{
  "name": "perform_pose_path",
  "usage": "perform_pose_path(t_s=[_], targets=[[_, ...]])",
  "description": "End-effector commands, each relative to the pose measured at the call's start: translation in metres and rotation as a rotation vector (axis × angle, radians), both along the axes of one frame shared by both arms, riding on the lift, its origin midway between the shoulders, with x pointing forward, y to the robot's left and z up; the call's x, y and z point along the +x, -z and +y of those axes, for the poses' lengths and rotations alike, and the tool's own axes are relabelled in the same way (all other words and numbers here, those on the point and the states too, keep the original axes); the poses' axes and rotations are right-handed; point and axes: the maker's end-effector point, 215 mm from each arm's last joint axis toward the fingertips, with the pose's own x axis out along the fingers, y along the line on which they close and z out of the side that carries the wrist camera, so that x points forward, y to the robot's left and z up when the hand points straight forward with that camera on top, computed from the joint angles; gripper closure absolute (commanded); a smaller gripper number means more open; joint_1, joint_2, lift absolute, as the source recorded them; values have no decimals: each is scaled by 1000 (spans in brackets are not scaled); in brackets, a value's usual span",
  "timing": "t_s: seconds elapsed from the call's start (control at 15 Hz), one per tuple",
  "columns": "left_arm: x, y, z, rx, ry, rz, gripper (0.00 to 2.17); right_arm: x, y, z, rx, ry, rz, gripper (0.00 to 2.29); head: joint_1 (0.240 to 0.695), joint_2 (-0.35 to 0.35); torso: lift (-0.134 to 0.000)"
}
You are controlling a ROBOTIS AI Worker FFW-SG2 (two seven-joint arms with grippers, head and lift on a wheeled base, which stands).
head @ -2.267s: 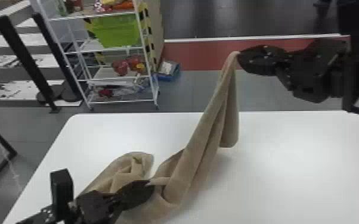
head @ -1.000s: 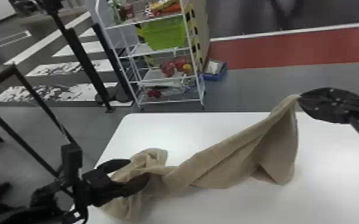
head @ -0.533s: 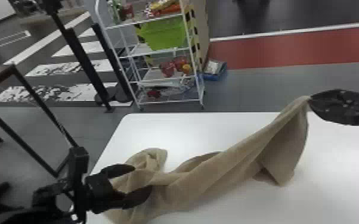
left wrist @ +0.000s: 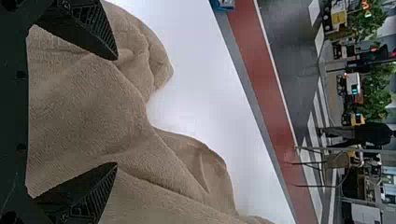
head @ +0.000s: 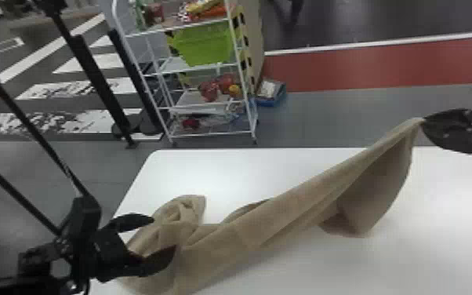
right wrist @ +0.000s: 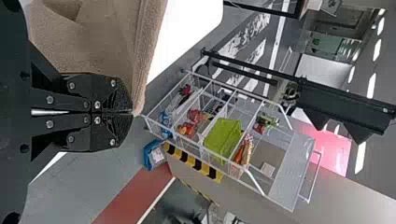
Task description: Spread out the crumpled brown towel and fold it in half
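The right tool [head: 423, 121] is clamped on a raised corner of the brown towel [head: 286, 212], which slants down onto the bench [head: 223, 176]. At the towel's crumpled end, the left tool [head: 164, 235] has its fingers apart around the cloth.

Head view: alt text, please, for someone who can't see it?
The right pincer holds one end of a brown towel above a white table; the left pincer, open, is at its bunched other end. A green bin shows behind.
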Motion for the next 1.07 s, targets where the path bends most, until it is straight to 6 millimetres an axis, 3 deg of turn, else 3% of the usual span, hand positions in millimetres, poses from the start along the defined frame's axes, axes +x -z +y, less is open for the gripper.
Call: perform_pose_path(t_s=[0.0, 0.13, 0.27, 0.67, 1.0], targets=[[5, -1, 21, 9, -21, -58, 87, 7, -1, -10, -11, 22, -3, 1409, 695, 313, -122], [8, -4, 40, 41, -14, -106, 90, 6, 0, -8, -1, 17, 6, 1409, 695, 320, -122], [-4, -6, 52, 77, 19, -100, 194, 3, 2, -5, 4, 14, 15, 1409, 695, 332, -122], [-70, -12, 29, 240, 328, -44, 242, 1, 1, 17, 12, -9, 30, 1403, 695, 350, -122], [-86, 3, 22, 278, 409, 33, 262, -2, 1, 30, 14, -25, 37, 1399, 695, 350, -122]])
